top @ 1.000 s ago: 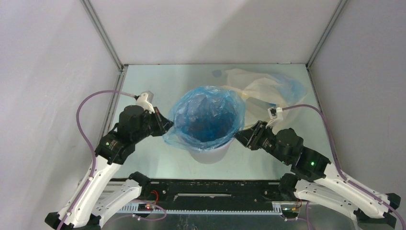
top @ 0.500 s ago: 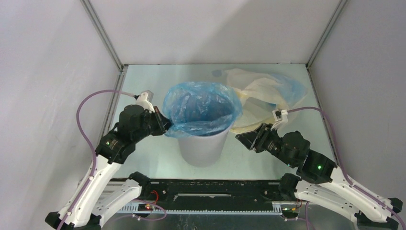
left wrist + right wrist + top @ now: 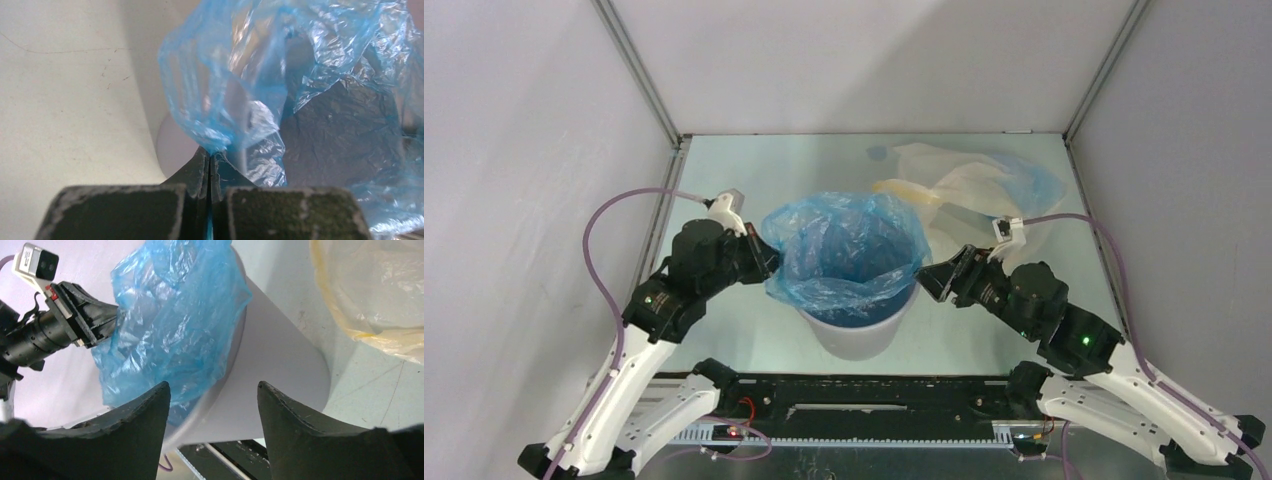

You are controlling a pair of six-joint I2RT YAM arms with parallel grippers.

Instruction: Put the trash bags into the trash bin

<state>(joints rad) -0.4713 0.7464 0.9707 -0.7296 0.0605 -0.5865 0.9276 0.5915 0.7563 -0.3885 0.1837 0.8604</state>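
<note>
blue bag [image 3: 844, 255] in bin [image 3: 856, 330], edge pinched tight in left gripper [image 3: 770, 268], right gripper [image 3: 931, 280] gaping, empty, just beside the bin

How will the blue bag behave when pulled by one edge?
Probably floppy: the blue bag drapes in crumpled folds over the bin rim. Likely very light, since the film looks thin and see-through. It may stretch or tear where the left gripper pinches it.

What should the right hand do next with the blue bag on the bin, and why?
Probably ease the right hand forward and close on the loose edge of the blue bag at the right rim of the bin. It is open and empty, while the left hand pinches the opposite edge.
</note>
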